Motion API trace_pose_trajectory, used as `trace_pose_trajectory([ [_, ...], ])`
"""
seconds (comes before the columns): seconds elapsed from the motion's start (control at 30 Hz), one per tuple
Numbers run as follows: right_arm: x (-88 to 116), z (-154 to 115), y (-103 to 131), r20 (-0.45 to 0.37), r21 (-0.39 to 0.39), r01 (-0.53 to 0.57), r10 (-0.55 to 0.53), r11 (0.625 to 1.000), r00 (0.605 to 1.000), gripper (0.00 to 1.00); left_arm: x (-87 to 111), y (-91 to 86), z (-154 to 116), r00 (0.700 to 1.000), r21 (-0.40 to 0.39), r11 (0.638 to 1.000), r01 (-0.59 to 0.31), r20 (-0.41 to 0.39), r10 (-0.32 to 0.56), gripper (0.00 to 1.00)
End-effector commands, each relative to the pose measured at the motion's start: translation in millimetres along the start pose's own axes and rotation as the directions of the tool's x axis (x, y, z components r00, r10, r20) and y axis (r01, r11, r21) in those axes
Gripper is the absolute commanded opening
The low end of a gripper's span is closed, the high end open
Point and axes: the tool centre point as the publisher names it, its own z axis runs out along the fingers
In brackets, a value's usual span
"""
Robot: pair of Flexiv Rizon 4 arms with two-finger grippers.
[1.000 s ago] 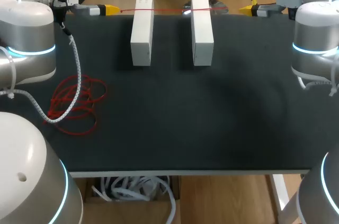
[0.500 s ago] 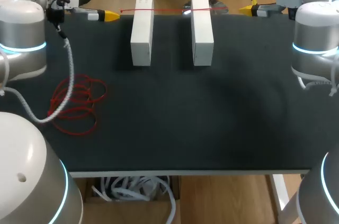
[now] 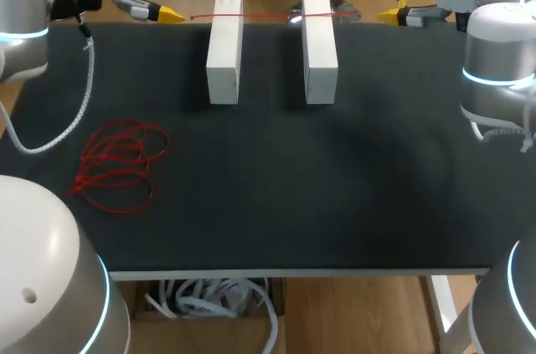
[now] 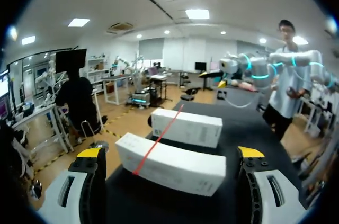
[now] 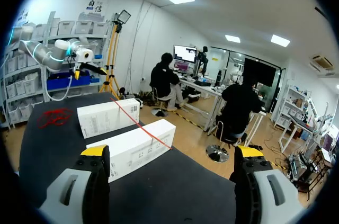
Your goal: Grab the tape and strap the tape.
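Observation:
A thin red tape (image 3: 260,15) lies straight across the far ends of two white boxes (image 3: 224,44) (image 3: 319,44) standing side by side at the table's back. My left gripper (image 3: 159,11) hovers open at the back left, just short of the tape's left end. In the left wrist view the left gripper (image 4: 170,152) is empty, with the boxes (image 4: 169,163) and the tape (image 4: 156,142) ahead of it. My right gripper (image 3: 392,13) is open at the back right. In the right wrist view the right gripper (image 5: 171,151) faces the boxes (image 5: 135,150) and tape (image 5: 140,124).
A loose coil of red tape (image 3: 117,166) lies on the black table (image 3: 335,187) at the left; the right wrist view shows that coil (image 5: 55,116) to the left of the boxes. A white spiral cable (image 3: 59,132) hangs from my left arm over the table's left edge.
My left arm has swung back and to the left, and its gripper now points at an angle toward the tape's end. The tape, boxes and right arm have not moved.

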Motion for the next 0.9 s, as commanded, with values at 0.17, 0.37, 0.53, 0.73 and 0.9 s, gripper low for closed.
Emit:
trace_pose_trajectory([
  [0.17,0,0,0,0.000,-0.001,0.000,0.000,1.000,1.000,1.00,-25.6,27.4,9,0.946,0.091,0.996,-0.011,-0.321,0.040,1.00],
  [0.37,0,0,0,0.000,-0.001,0.000,0.000,1.000,1.000,1.00,-33.9,39.0,17,0.935,0.123,0.992,-0.013,-0.351,0.056,1.00],
  [0.53,0,0,0,0.000,-0.001,0.000,0.000,1.000,1.000,1.00,-39.2,47.3,24,0.927,0.142,0.990,-0.016,-0.370,0.068,1.00],
  [0.73,0,0,0,0.000,-0.001,0.000,0.000,1.000,1.000,1.00,-46.1,59.0,30,0.926,0.155,0.988,-0.011,-0.371,0.068,1.00],
  [0.9,0,0,0,0.000,-0.001,0.000,0.000,1.000,1.000,1.00,-51.0,66.5,35,0.925,0.162,0.987,-0.009,-0.373,0.070,0.99],
])
